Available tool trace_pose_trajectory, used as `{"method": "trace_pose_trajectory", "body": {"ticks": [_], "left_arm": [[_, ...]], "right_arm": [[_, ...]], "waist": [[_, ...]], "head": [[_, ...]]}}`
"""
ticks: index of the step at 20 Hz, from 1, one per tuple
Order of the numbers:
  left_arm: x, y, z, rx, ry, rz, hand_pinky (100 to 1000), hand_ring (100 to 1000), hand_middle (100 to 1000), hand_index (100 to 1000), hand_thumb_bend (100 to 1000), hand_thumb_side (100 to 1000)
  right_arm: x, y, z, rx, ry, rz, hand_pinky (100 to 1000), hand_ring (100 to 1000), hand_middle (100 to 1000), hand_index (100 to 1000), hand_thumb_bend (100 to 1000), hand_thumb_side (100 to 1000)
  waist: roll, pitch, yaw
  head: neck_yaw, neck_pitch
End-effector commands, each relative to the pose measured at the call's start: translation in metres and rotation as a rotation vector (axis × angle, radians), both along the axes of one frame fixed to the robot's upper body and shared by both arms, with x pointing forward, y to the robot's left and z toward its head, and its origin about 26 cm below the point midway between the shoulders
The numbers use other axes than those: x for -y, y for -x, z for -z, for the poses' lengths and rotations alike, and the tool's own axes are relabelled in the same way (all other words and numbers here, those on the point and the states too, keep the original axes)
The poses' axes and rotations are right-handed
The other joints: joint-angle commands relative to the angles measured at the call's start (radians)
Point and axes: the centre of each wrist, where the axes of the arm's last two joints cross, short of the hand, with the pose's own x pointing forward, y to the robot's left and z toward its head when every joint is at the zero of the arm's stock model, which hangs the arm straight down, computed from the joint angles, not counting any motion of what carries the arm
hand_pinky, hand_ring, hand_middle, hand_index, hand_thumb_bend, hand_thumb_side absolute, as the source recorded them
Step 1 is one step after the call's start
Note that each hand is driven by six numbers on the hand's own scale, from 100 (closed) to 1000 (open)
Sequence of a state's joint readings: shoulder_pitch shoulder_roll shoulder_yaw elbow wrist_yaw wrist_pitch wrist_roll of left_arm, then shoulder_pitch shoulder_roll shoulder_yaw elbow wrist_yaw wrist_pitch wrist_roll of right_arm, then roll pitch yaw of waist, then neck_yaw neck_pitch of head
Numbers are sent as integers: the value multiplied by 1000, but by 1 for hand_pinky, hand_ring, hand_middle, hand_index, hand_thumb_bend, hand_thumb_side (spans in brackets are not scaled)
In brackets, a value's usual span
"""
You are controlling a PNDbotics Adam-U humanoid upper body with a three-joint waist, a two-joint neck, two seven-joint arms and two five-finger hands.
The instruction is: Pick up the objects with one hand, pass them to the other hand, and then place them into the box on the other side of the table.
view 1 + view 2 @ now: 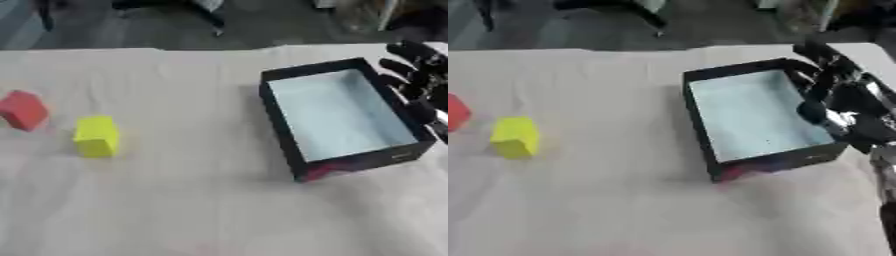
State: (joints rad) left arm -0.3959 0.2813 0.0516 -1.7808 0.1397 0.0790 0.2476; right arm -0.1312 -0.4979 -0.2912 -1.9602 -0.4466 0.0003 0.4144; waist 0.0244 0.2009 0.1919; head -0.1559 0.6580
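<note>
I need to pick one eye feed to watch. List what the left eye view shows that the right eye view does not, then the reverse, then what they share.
Only the left eye view shows the red block whole; the right eye view cuts it at the edge. Only the right eye view shows the right hand in full, its fingers relaxed over the box's right wall; the left shows just fingers at the frame edge. Both show the yellow block, the empty box and the cloth-covered table. No left hand appears.

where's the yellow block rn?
The yellow block sits on the table's left side, just right of the red block, far from the box.
</note>
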Motion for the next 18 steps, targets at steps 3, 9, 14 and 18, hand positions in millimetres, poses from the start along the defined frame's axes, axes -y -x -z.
{"method": "trace_pose_trajectory", "body": {"ticks": [3, 9, 14, 18], "left_arm": [[-4, 1, -13, 41, -24, -9, 926, 637, 744, 800, 539, 607], [-5, 1, -14, 44, -22, -13, 926, 638, 745, 800, 540, 607], [-11, 0, -24, 75, -20, -52, 926, 643, 748, 805, 541, 602], [-30, -3, -40, 78, -128, -116, 923, 652, 752, 811, 549, 588]], "right_arm": [[3, 2, -11, 25, 27, 5, 1000, 1000, 1000, 1000, 619, 281], [3, 3, -13, 33, 30, 11, 1000, 1000, 1000, 1000, 619, 280], [5, 5, -16, 45, 29, 37, 1000, 1000, 1000, 1000, 620, 283], [7, 7, -17, 57, 48, 60, 1000, 1000, 1000, 1000, 620, 283]], "waist": [[13, -13, 1], [15, -6, 0], [21, 7, 2], [27, 15, 3]], "head": [[58, 4], [79, 0], [103, -9], [124, -3]]}}
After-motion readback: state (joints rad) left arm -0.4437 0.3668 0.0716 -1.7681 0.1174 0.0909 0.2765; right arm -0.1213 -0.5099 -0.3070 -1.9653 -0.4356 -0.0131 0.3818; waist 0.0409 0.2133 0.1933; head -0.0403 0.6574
